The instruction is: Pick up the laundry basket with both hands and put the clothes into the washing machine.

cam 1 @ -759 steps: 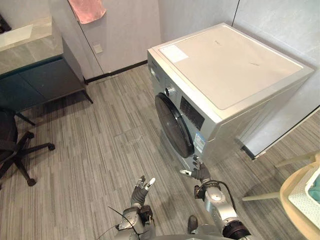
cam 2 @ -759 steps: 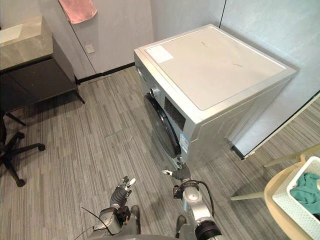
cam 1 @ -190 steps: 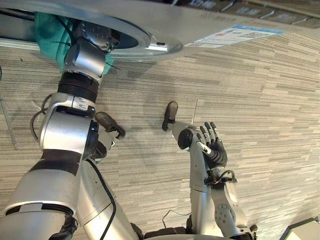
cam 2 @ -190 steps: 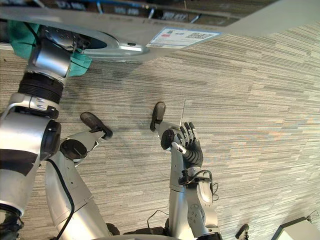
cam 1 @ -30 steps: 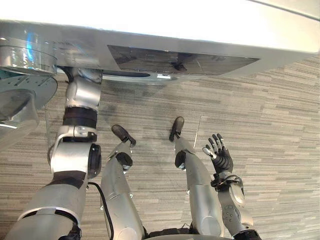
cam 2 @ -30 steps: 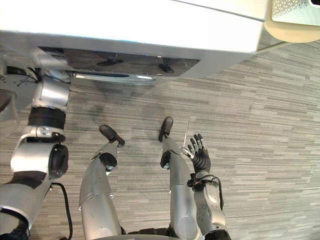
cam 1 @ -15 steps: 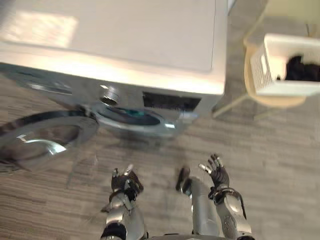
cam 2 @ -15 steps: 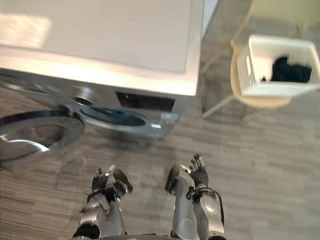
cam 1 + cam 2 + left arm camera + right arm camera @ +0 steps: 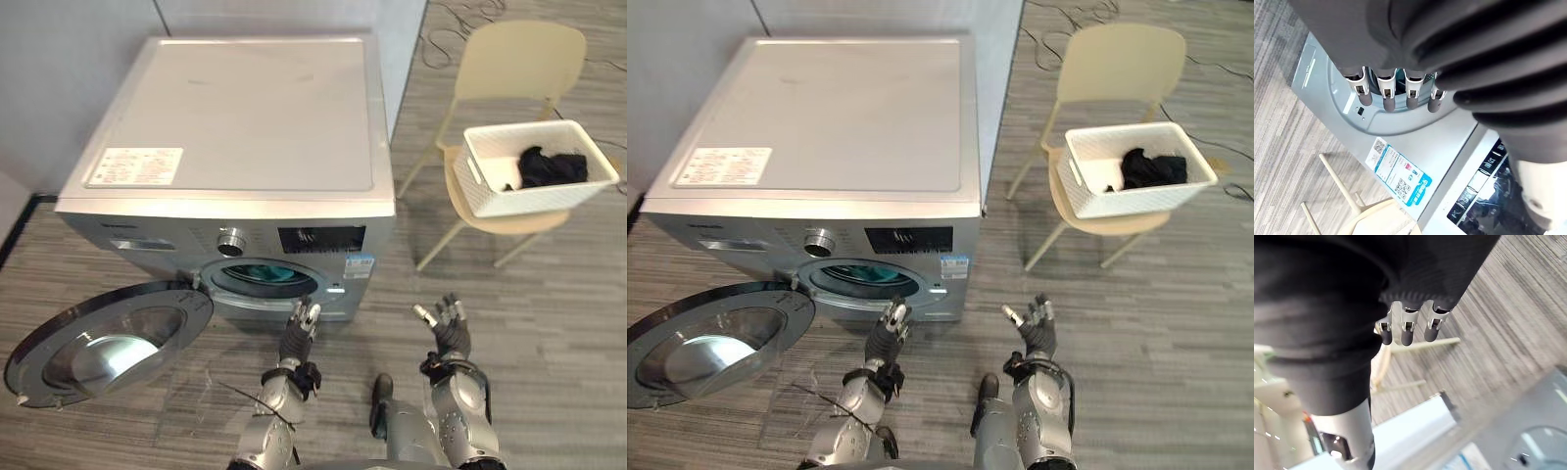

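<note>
A white laundry basket [image 9: 534,198] sits on a beige chair [image 9: 519,64] at the right, with dark clothes [image 9: 549,164] inside it. The silver washing machine [image 9: 235,117] stands ahead, its round door [image 9: 108,338] swung open to the left. Teal cloth [image 9: 263,274] shows inside the drum. My left hand [image 9: 297,333] is held up just in front of the drum opening, its fingers [image 9: 1388,88] straight and holding nothing. My right hand [image 9: 449,328] is raised over the floor, well short of the basket, its fingers [image 9: 1405,328] spread and holding nothing.
The open door reaches out low over the striped grey floor [image 9: 549,313] at my left. The chair's splayed legs [image 9: 436,240] stand beneath the basket. Grey wall panels [image 9: 69,69] back the machine, and cables [image 9: 460,15] lie on the floor behind the chair.
The whole picture has shifted, so the camera has moved: the machine's top and the chair now show in full. Both hands stay low in front, holding nothing.
</note>
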You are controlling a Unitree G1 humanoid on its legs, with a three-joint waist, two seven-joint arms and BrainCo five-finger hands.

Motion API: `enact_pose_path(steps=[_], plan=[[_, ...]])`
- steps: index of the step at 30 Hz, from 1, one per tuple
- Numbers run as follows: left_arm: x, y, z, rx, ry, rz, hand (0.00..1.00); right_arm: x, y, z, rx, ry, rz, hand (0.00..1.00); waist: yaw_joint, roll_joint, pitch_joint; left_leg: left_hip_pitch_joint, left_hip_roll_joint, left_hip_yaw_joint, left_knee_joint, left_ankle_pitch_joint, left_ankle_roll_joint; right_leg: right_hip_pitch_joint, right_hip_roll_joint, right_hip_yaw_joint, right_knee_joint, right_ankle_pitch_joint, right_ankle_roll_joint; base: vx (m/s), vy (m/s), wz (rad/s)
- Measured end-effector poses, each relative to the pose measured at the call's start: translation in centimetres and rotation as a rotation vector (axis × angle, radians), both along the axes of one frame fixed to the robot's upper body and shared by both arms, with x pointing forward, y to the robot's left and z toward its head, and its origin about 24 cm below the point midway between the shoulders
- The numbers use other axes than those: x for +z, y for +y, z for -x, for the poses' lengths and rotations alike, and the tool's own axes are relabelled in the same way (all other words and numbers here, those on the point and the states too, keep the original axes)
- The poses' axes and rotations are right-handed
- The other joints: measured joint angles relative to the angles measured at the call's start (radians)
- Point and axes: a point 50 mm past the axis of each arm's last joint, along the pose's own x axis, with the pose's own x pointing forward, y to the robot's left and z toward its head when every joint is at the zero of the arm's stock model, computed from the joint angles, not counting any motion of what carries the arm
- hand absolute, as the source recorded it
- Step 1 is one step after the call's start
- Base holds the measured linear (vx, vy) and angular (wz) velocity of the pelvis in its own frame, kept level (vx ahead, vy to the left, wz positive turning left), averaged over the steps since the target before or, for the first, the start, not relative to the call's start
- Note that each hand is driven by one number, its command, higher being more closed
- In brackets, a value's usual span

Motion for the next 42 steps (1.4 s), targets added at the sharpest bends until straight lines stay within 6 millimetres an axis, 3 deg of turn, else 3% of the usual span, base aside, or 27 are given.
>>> enact_pose_path(steps=[3, 4, 5, 7, 10, 12, 13, 14, 15, 16, 17, 18, 19, 20, 21, 22, 24, 27, 29, 30, 32, 35, 37, 38, 39, 40, 42], plan=[[1.3, 0.7, -0.4, 0.021, -0.061, 0.008, 0.00, 2.5, -2.1, 1.2, -0.132, -0.100, 0.042, 0.00, 0.004, 0.010, -0.003, 0.007, 0.009, 0.048, 0.023, 0.003, 0.056, 0.014, 0.012, 0.089, -0.062, 0.107, 0.078, -0.14, 0.120, -0.36], [2.2, 1.1, -0.8, 0.047, -0.104, 0.018, 0.00, 3.8, -2.6, 1.4, -0.166, -0.149, 0.068, 0.00, 0.003, 0.017, 0.002, 0.019, 0.020, 0.071, 0.014, 0.006, 0.067, 0.005, 0.004, 0.104, 0.029, 0.053, 0.052, -0.17, 0.078, -0.40], [2.8, 1.5, -0.9, 0.068, -0.134, 0.027, 0.00, 5.3, -2.9, 1.8, -0.196, -0.198, 0.115, 0.00, 0.002, 0.011, -0.001, 0.039, 0.022, 0.089, 0.011, 0.009, 0.071, 0.000, -0.032, 0.097, 0.193, -0.050, 0.009, -0.16, 0.040, -0.35], [3.2, 2.0, -0.4, 0.098, -0.153, 0.039, 0.00, 7.2, -3.0, 1.9, -0.215, -0.273, 0.182, 0.00, 0.005, 0.020, -0.019, 0.062, 0.040, 0.115, 0.016, 0.011, 0.068, 0.026, -0.086, 0.089, 0.322, -0.146, -0.017, -0.08, -0.079, -0.40], [2.6, 3.3, 0.3, 0.155, -0.131, 0.033, 0.00, 8.2, -2.7, 1.3, -0.225, -0.302, 0.260, 0.00, 0.012, 0.008, -0.085, 0.049, 0.100, 0.154, 0.014, 0.037, 0.014, 0.090, -0.177, 0.028, 0.367, -0.218, -0.018, -0.02, -0.314, -0.60], [2.3, 4.3, 0.5, 0.204, -0.116, 0.040, 0.00, 8.5, -2.3, 0.6, -0.210, -0.314, 0.285, 0.00, 0.036, -0.018, -0.106, 0.046, 0.156, 0.199, 0.042, 0.043, -0.045, 0.140, -0.230, -0.094, 0.320, -0.223, -0.016, 0.00, -0.553, -1.03], [2.1, 5.3, 0.7, 0.248, -0.104, 0.037, 0.00, 8.5, -1.4, -0.4, -0.174, -0.323, 0.282, 0.00, 0.048, -0.042, -0.122, 0.049, 0.209, 0.230, 0.071, 0.046, -0.081, 0.160, -0.203, -0.172, 0.257, -0.306, 0.114, 0.02, -0.581, -1.18], [1.8, 5.4, 0.8, 0.262, -0.090, 0.039, 0.00, 8.6, -0.7, -1.0, -0.149, -0.328, 0.273, 0.00, 0.054, -0.017, -0.122, 0.055, 0.246, 0.242, 0.082, 0.048, -0.099, 0.160, -0.170, -0.176, 0.249, -0.320, 0.145, 0.08, -0.668, -1.51], [1.3, 5.2, 1.1, 0.290, -0.058, 0.066, 0.00, 8.3, -0.3, -1.5, -0.110, -0.315, 0.291, 0.00, 0.053, 0.052, -0.120, 0.063, 0.350, 0.226, 0.100, 0.101, -0.116, 0.149, -0.051, -0.146, 0.243, -0.334, 0.089, 0.11, -0.418, -1.17], [1.3, 5.0, 1.2, 0.300, -0.053, 0.078, 0.00, 8.0, 0.1, -1.6, -0.092, -0.302, 0.290, 0.00, 0.055, 0.064, -0.120, 0.065, 0.381, 0.210, 0.122, 0.135, -0.098, 0.149, -0.010, -0.132, 0.243, -0.343, 0.071, 0.16, -0.559, -1.33], [1.2, 5.0, 1.3, 0.325, -0.046, 0.094, 0.00, 7.4, 0.9, -1.9, -0.053, -0.278, 0.278, 0.00, 0.060, 0.065, -0.122, 0.049, 0.435, 0.183, 0.207, 0.222, 0.032, 0.166, 0.049, -0.101, 0.221, -0.352, 0.035, 0.18, -0.577, -1.15], [1.2, 5.2, 1.4, 0.348, -0.042, 0.100, 0.00, 7.1, 1.7, -2.0, -0.017, -0.274, 0.270, 0.00, 0.063, 0.060, -0.118, -0.016, 0.493, 0.145, 0.342, 0.354, 0.278, 0.216, 0.097, -0.071, 0.154, -0.339, 0.002, 0.20, -0.546, -1.11], [1.1, 5.1, 1.5, 0.350, -0.040, 0.106, 0.00, 7.2, 2.1, -2.1, -0.004, -0.280, 0.266, 0.00, 0.069, 0.059, -0.114, -0.049, 0.506, 0.106, 0.429, 0.331, 0.311, 0.244, 0.111, -0.057, 0.117, -0.330, -0.012, 0.29, -0.469, -1.12], [1.1, 4.9, 1.5, 0.351, -0.037, 0.118, 0.00, 7.5, 2.2, -2.3, 0.012, -0.293, 0.278, 0.00, 0.087, 0.051, -0.105, -0.104, 0.475, 0.026, 0.585, 0.227, 0.272, 0.292, 0.138, -0.011, 0.061, -0.316, -0.034, 0.21, -0.255, -0.96], [1.2, 5.0, 1.6, 0.353, -0.038, 0.120, 0.00, 7.6, 2.2, -2.5, 0.014, -0.299, 0.280, 0.00, 0.092, 0.051, -0.104, -0.130, 0.436, -0.018, 0.637, 0.187, 0.252, 0.315, 0.144, 0.008, 0.038, -0.311, -0.042, 0.28, -0.255, -1.10], [1.3, 5.1, 1.9, 0.361, -0.041, 0.121, 0.00, 8.1, 2.4, -2.8, 0.024, -0.319, 0.280, 0.00, 0.096, 0.055, -0.100, -0.176, 0.356, -0.071, 0.701, 0.125, 0.204, 0.355, 0.153, 0.038, 0.003, -0.309, -0.046, 0.31, -0.178, -0.97], [1.6, 5.3, 2.1, 0.369, -0.057, 0.124, 0.00, 8.8, 3.0, -3.4, 0.052, -0.356, 0.274, 0.00, 0.113, 0.072, -0.090, -0.225, 0.277, -0.039, 0.708, 0.066, 0.178, 0.403, 0.171, 0.073, -0.037, -0.309, -0.048, 0.37, -0.163, -0.82], [1.9, 5.3, 1.9, 0.364, -0.073, 0.126, 0.00, 9.2, 3.7, -3.8, 0.103, -0.383, 0.264, 0.00, 0.121, 0.078, -0.085, -0.305, 0.181, 0.152, 0.560, 0.041, 0.185, 0.479, 0.182, 0.068, -0.107, -0.311, -0.050, 0.34, -0.013, -0.21], [2.3, 5.0, 1.8, 0.351, -0.093, 0.132, 0.00, 9.6, 4.3, -4.1, 0.130, -0.402, 0.267, 0.00, 0.141, 0.088, -0.087, -0.312, 0.095, 0.250, 0.312, 0.061, 0.182, 0.522, 0.189, 0.065, -0.141, -0.320, -0.039, 0.42, 0.076, -0.11], [2.7, 5.2, 1.6, 0.337, -0.115, 0.126, 0.00, 9.9, 4.9, -4.3, 0.147, -0.413, 0.259, 0.00, 0.146, 0.067, -0.090, -0.284, 0.055, 0.269, 0.260, 0.044, 0.263, 0.535, 0.180, 0.067, -0.147, -0.341, -0.030, 0.45, 0.087, 0.14], [3.4, 5.2, 0.8, 0.324, -0.150, 0.123, 0.00, 11.2, 6.2, -5.2, 0.198, -0.470, 0.258, 0.00, 0.152, 0.040, -0.081, -0.282, 0.032, 0.272, 0.273, 0.024, 0.304, 0.555, 0.163, 0.056, -0.163, -0.328, -0.017, 0.47, 0.108, 0.39], [3.3, 5.6, 1.0, 0.338, -0.148, 0.118, 0.00, 11.8, 7.6, -5.8, 0.281, -0.491, 0.267, 0.00, 0.185, 0.035, -0.077, -0.224, 0.039, 0.267, 0.314, -0.013, 0.310, 0.620, 0.164, 0.046, -0.173, -0.265, -0.001, 0.35, 0.111, 0.04], [2.6, 5.8, 2.0, 0.347, -0.114, 0.100, 0.00, 10.9, 8.8, -5.8, 0.366, -0.467, 0.303, 0.00, 0.198, 0.040, -0.101, -0.173, 0.033, 0.212, 0.273, -0.080, 0.244, 0.565, 0.176, 0.046, 0.025, -0.240, 0.026, 0.32, 0.130, 0.07], [2.4, 5.9, 2.2, 0.332, -0.104, 0.075, 0.00, 10.2, 9.1, -5.8, 0.389, -0.442, 0.315, 0.00, 0.193, 0.024, -0.111, -0.144, 0.019, 0.192, 0.239, -0.090, 0.225, 0.476, 0.147, 0.049, 0.245, -0.224, 0.091, 0.28, 0.080, 0.59], [2.4, 5.9, 2.2, 0.313, -0.105, 0.046, 0.00, 9.5, 9.1, -5.7, 0.401, -0.406, 0.347, 0.00, 0.187, -0.006, -0.113, -0.122, -0.006, 0.171, 0.210, -0.089, 0.226, 0.375, 0.112, 0.069, 0.465, -0.151, 0.217, 0.28, 0.046, 0.71], [2.4, 5.7, 2.2, 0.301, -0.106, 0.043, 0.00, 9.3, 9.1, -5.6, 0.404, -0.392, 0.356, 0.00, 0.177, -0.018, -0.111, -0.116, -0.017, 0.154, 0.209, -0.084, 0.226, 0.330, 0.096, 0.068, 0.567, -0.124, 0.222, 0.30, -0.026, 0.97], [2.2, 5.6, 2.3, 0.285, -0.090, 0.022, 0.00, 8.7, 8.9, -5.3, 0.412, -0.355, 0.396, 0.00, 0.155, -0.031, -0.111, -0.079, -0.048, 0.095, 0.213, -0.092, 0.237, 0.249, 0.047, 0.047, 0.792, -0.140, 0.218, 0.38, -0.048, 1.09]])
